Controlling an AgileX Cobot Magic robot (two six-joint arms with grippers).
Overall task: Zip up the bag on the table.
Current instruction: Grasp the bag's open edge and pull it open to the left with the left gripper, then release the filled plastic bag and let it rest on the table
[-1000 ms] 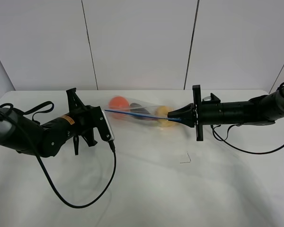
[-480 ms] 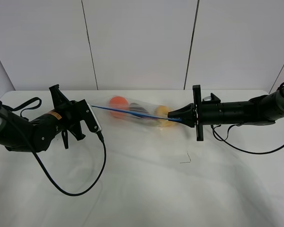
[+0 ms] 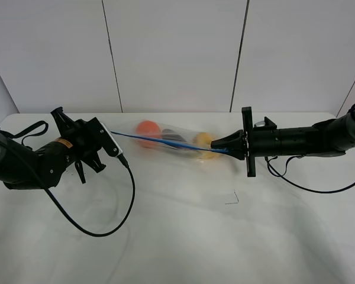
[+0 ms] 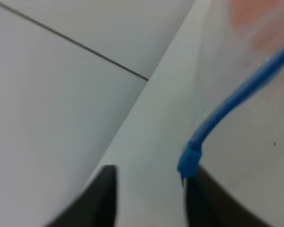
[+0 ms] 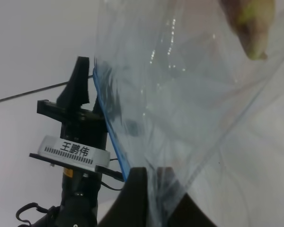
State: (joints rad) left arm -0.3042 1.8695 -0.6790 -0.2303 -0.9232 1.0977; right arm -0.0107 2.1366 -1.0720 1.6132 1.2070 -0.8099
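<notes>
The clear plastic bag (image 3: pixel 171 142) lies stretched on the white table (image 3: pixel 183 236), with orange, dark and yellow items inside. Its blue zipper strip (image 3: pixel 160 141) runs from my left gripper (image 3: pixel 109 134) to my right gripper (image 3: pixel 216 148). In the left wrist view the left gripper (image 4: pixel 154 171) has its fingers apart, and the strip's blue end (image 4: pixel 189 161) hangs beside one finger (image 4: pixel 206 201). My right gripper (image 5: pixel 154 172) is shut on the bag's plastic edge (image 5: pixel 180 118) at the strip's other end.
The left arm's black cable (image 3: pixel 106 219) loops across the table in front of it. The right arm's cable (image 3: pixel 302 186) trails at the right. A small dark mark (image 3: pixel 232 199) sits on the tabletop near the middle. A panelled wall (image 3: pixel 177 53) stands close behind.
My left gripper slid left along the blue strip to its end, and its jaws have come apart. The right arm has stayed in place, holding the bag.
</notes>
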